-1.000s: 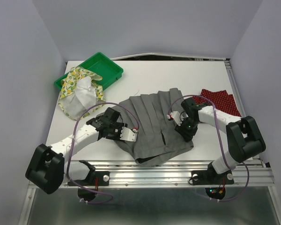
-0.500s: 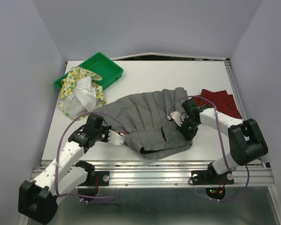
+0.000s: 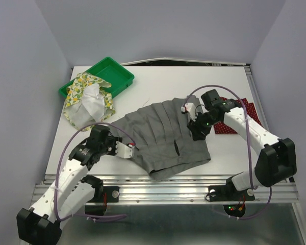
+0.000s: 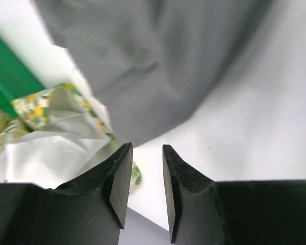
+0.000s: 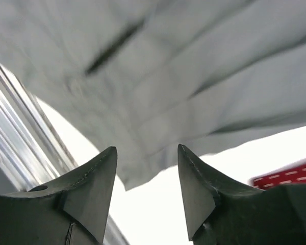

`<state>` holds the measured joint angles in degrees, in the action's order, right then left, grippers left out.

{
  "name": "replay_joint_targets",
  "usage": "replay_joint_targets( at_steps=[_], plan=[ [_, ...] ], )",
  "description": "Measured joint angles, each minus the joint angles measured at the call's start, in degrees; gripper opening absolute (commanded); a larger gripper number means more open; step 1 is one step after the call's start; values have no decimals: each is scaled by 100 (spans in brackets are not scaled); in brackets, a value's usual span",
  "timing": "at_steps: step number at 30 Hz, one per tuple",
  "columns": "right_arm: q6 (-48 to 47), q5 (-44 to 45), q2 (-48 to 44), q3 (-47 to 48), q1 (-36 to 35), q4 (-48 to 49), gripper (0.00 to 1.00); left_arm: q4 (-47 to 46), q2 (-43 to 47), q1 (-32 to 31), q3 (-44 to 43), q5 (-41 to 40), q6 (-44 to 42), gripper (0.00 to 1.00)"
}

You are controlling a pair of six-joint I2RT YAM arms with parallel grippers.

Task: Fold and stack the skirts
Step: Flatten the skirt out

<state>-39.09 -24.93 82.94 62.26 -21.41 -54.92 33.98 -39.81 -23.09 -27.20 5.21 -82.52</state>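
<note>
The left gripper [image 3: 128, 149] is narrowly parted and empty, at the nine-o'clock edge of the grey skirt [image 3: 163, 138]. The right gripper [image 3: 194, 131] is spread wider, also empty (touching the cloth or not, I cannot tell), over the skirt's three-o'clock side. Both arms bend inward. The grey skirt lies pleated and rumpled at mid-table, the lemon-print skirt [image 3: 86, 102] at ten o'clock and the red dotted skirt [image 3: 253, 111] at three.

Your left arm [image 3: 70, 173] reaches forward from its base, its wrist turned toward the right. Your left gripper [image 3: 128, 149] has its jaws a narrow gap apart, with nothing between them. Your right arm [image 3: 240, 121] arcs forward and inward. Your right gripper [image 3: 196, 131] points down, its jaws parted wider and empty.
</note>
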Motion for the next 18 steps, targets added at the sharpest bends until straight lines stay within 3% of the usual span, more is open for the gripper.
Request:
replay_joint_targets(
  at_steps=[5,10,14,18],
  plan=[
    [138,-208,-15,715,0,195,49,-26,-765,7,-1285,422,1117,42],
    [146,144,925,748,-2,431,42,-129,-2068,7,-2059,772,2323,42],
    [133,501,1604,551,-7,621,38,-155,-3213,7,-2352,826,3073,30],
    [59,693,1574,232,-52,752,36,-155,-4352,15,-2468,778,3637,20]
  ],
)
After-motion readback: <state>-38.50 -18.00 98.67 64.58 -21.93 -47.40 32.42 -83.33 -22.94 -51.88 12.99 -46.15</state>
